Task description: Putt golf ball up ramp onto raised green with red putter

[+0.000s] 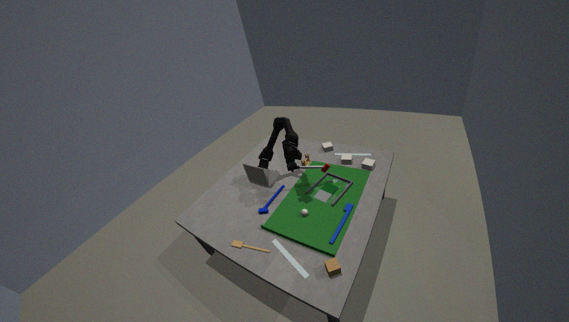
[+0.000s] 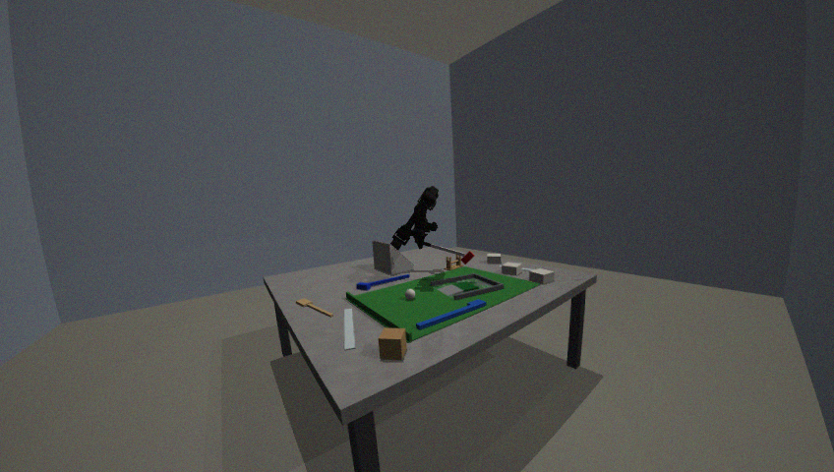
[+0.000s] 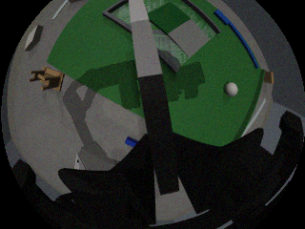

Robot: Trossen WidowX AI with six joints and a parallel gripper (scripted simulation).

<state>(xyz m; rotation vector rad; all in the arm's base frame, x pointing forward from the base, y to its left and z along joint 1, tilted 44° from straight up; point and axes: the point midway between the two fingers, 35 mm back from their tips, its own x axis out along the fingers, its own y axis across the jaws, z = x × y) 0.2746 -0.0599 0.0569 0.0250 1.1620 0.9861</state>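
I read the desk (image 1: 223, 207) first: it carries the green mat (image 1: 315, 223), with the walled raised green (image 1: 330, 186) and its grey ramp (image 1: 321, 194) set on the mat's far half. The arm's jaws (image 1: 293, 167) are clamped on the dark grip end of the red putter (image 1: 315, 167), which is lifted off the desk; its shaft runs out level and its red head (image 1: 325, 167) hangs over the mat's far edge, above and behind the raised green.

Step in hand, as I judge it: carrying the putter to the address position. The golf ball (image 1: 304, 212) sits on the mat, well apart from the head, on the near side of the ramp. The next move calls for bringing the head down behind the ball (on the side away from the ramp) and stroking toward it.

Obstructions: the green's walls lie between head and ball. Two blue bars (image 1: 341, 223) flank the mat; the small wooden stand (image 1: 306, 160) sits by the mat's far-left corner.
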